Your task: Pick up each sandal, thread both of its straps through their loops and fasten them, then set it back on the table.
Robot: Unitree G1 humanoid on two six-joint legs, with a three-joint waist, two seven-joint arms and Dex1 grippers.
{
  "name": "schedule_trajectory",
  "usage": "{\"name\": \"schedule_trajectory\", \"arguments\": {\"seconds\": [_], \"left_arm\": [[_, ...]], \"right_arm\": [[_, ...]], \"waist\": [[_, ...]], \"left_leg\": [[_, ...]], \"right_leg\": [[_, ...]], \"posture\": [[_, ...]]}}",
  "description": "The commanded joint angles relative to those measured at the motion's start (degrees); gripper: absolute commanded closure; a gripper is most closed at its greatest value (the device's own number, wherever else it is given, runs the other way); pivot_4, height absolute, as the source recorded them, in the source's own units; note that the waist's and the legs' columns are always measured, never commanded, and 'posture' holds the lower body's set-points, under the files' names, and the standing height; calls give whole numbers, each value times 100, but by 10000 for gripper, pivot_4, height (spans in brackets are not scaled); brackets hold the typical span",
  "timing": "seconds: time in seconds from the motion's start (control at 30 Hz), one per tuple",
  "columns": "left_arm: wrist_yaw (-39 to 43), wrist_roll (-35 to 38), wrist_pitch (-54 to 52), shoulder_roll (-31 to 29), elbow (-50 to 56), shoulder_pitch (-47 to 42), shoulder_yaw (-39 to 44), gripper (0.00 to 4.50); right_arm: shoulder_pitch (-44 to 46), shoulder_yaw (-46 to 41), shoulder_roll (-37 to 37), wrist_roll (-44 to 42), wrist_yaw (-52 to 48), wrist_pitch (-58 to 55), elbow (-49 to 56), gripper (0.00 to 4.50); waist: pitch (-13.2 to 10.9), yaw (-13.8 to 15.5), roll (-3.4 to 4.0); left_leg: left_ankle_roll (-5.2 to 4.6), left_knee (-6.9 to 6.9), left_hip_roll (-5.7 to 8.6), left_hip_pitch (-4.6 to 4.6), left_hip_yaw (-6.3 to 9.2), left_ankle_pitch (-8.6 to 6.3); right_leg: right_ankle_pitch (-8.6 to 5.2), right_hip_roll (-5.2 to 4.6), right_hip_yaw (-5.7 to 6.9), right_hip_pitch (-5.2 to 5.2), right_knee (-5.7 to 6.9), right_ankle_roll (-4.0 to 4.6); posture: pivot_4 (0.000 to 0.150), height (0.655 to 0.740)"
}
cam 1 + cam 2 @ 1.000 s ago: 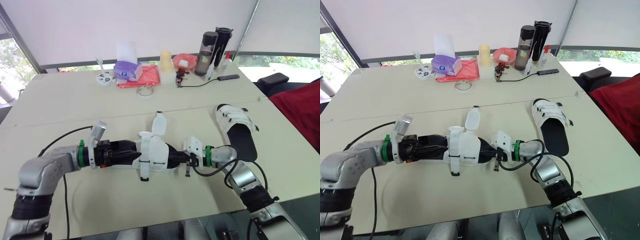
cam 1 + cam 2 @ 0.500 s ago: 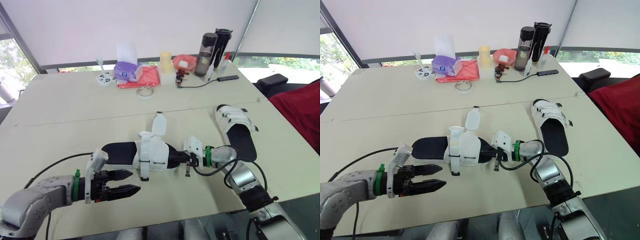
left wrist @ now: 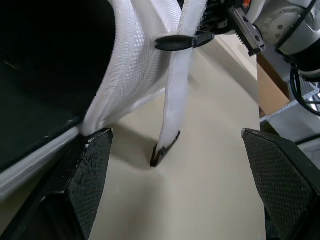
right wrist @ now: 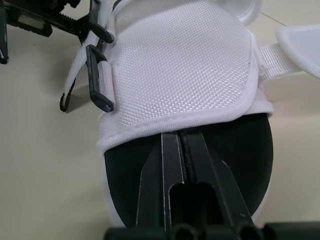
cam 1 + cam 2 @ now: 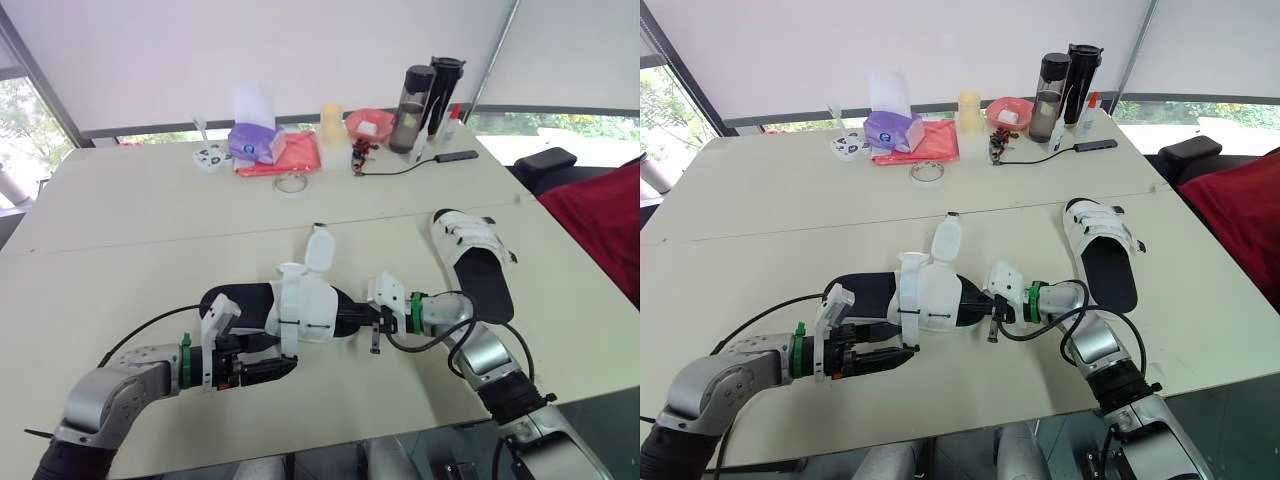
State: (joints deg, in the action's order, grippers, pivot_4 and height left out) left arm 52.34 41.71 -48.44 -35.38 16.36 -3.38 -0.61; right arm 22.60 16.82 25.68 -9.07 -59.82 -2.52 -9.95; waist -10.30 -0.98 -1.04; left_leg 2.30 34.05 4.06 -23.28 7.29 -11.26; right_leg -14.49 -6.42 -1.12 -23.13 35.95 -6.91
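Reaching in at the near side of the open sandal [image 5: 300, 305], which lies mid-desk [image 5: 150, 220], I have my left claw [image 5: 283, 366] spread wide and empty. One pad sits on either side of the loose strap [image 3: 172, 100], which drops past its black loop [image 3: 182, 41] until its dark tip touches the desk. I cannot tell whether it already runs through that loop. My right claw [image 4: 177, 137] is closed, fingers pressed together, slid into the toe end under the white upper and lying on the black footbed. I judge that this pins the sandal.

To do this well, I should close the left claw low on the strap, near the tip and clear of the upper's edge just beside my pad. The right claw should hold steady as the anchor. The pull should then follow the strap's own line so the loop does not twist, before I fold the strap back onto the upper. The far flap [image 5: 317, 248] stands up, unfastened. The other sandal [image 5: 475, 255] lies well to my right.
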Motion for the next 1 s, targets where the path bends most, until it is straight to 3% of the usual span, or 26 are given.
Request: {"name": "schedule_trajectory", "arguments": {"seconds": [0.03,0.2,0.27,0.53,0.63,0.77,1.0], "left_arm": [[94,214,-96,57,148,-213,-24,10360],[219,239,-219,-57,214,-222,-111,36798],[208,272,-272,-58,230,-219,-94,44425],[472,420,-521,-537,536,126,-1,44425],[932,-110,-57,-1210,794,486,-321,44425],[1371,-64,172,-1675,1015,858,-250,44425],[1775,-231,671,-1957,965,1267,-332,44425]], "right_arm": [[-227,270,-14,338,89,-230,-178,45000],[-232,260,-1,325,132,-253,-164,45000],[-228,256,-5,326,142,-256,-174,45000],[-213,269,-2,331,133,-244,-208,45000],[-178,266,0,336,127,-228,-258,45000],[-146,255,28,340,105,-219,-294,45000],[-92,241,67,346,76,-205,-347,45000]], "waist": [[1,-1,-3],[2,-20,-2],[2,-18,-2],[1,-32,-2],[1,-32,-2],[2,-30,1],[7,-36,10]], "left_leg": [[0,0,1,0,0,0],[-8,-4,0,0,-1,5],[-9,-5,0,0,0,5],[-2,-5,-1,0,-1,1],[0,-10,-1,-2,-1,0],[2,-10,-3,-4,-3,-2],[12,-30,-22,-10,-36,-15]], "right_leg": [[0,0,0,1,0,0],[-1,2,1,-2,-1,-1],[-1,5,1,-3,-1,-1],[-1,0,0,-4,-1,0],[-1,-1,-1,-7,-3,1],[-2,-7,-2,-6,-17,3],[8,-28,22,-16,-64,16]], "posture": [[1500,7400],[1500,7400],[1500,7400],[1500,7400],[1500,7400],[1500,7400],[1500,7400]]}}
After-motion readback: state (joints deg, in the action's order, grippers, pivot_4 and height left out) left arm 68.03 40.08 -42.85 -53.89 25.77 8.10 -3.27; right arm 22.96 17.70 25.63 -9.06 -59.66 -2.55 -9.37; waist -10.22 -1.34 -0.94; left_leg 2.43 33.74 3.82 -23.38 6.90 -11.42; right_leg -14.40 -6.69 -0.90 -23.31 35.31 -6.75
